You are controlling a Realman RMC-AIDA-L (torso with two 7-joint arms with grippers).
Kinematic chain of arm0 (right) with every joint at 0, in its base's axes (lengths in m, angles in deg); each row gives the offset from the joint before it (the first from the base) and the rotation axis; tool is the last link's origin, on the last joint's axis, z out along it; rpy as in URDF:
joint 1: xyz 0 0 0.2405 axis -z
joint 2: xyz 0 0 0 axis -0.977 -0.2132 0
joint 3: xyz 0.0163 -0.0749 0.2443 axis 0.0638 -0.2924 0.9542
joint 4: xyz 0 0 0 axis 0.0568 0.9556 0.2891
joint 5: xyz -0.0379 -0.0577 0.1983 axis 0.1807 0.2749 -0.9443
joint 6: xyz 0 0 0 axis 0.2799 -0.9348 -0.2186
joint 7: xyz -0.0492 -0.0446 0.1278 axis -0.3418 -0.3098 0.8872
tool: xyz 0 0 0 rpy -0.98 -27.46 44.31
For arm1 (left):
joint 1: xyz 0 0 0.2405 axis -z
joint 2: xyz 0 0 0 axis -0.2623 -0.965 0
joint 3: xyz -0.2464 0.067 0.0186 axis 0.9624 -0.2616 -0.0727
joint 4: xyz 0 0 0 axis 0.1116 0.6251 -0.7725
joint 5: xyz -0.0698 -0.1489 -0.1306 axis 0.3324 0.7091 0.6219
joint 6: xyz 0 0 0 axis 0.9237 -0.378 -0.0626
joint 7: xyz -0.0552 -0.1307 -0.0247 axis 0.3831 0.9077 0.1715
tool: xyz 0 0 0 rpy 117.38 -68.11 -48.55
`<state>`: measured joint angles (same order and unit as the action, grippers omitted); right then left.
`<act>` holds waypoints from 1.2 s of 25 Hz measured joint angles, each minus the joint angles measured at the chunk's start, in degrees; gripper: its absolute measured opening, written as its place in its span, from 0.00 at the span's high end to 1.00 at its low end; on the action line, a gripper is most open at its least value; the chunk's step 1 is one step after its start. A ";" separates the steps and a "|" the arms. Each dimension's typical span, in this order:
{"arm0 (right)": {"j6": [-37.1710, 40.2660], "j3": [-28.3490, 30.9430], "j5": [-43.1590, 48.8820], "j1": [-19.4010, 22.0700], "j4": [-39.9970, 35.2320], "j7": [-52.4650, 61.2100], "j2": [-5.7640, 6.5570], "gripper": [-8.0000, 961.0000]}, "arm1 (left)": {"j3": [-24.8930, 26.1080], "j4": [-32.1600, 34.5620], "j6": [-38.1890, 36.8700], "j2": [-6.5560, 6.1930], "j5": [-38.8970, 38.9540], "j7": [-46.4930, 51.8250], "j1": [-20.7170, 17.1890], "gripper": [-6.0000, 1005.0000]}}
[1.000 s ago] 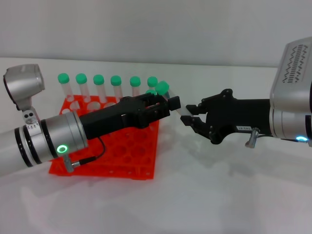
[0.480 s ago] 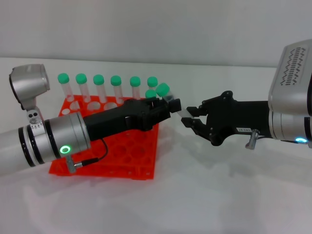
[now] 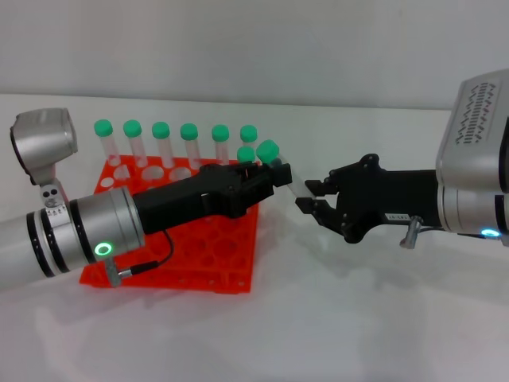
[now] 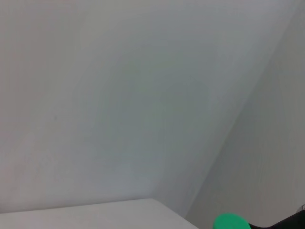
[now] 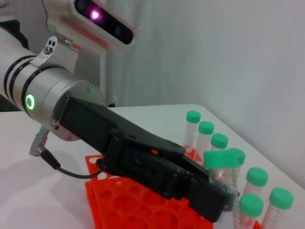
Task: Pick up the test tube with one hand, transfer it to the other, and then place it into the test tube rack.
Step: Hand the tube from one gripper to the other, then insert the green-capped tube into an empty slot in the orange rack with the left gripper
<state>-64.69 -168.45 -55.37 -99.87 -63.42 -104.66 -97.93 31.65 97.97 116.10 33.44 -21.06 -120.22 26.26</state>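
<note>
The test tube (image 3: 268, 150), clear with a green cap, hangs tilted in the air just past the right edge of the orange-red rack (image 3: 199, 247). My green-ringed left gripper (image 3: 278, 173) is shut on it just below the cap. The tube's clear lower end points toward my blue-ringed right gripper (image 3: 308, 196), whose fingers are closed on that tip. The right wrist view shows the left gripper (image 5: 219, 195) clamped on the tube (image 5: 224, 157) above the rack (image 5: 124, 200). In the left wrist view only the green cap (image 4: 230, 222) shows.
Several green-capped tubes (image 3: 161, 130) stand upright along the rack's back row, and one more (image 3: 246, 152) stands beside the held tube. They also appear in the right wrist view (image 5: 206, 129). The rack's front holes are unfilled. White tabletop lies in front and to the right.
The left gripper has closed on the tube. The right gripper has dropped slightly, its fingers still closed on the tube's lower end.
</note>
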 joint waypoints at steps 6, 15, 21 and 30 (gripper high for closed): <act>0.39 -0.40 0.89 0.50 0.18 -0.03 -0.14 0.63 | 0.02 0.02 0.34 -0.02 0.24 -0.20 -0.13 0.80; 1.19 1.03 0.87 0.91 1.59 0.05 0.05 0.51 | 0.12 0.95 1.20 -0.05 0.25 -0.25 -0.28 0.80; 1.46 6.01 0.91 2.91 2.89 -0.27 0.11 0.38 | 0.04 9.03 5.54 0.01 0.24 3.41 -2.52 0.80; 2.26 8.55 0.68 4.16 6.35 -1.29 0.24 0.09 | -7.72 27.41 5.67 0.16 0.70 17.26 -7.02 0.80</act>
<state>-62.43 -159.90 -54.69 -95.71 -57.07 -105.95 -97.69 23.93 125.38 121.77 33.60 -20.37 -102.97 19.23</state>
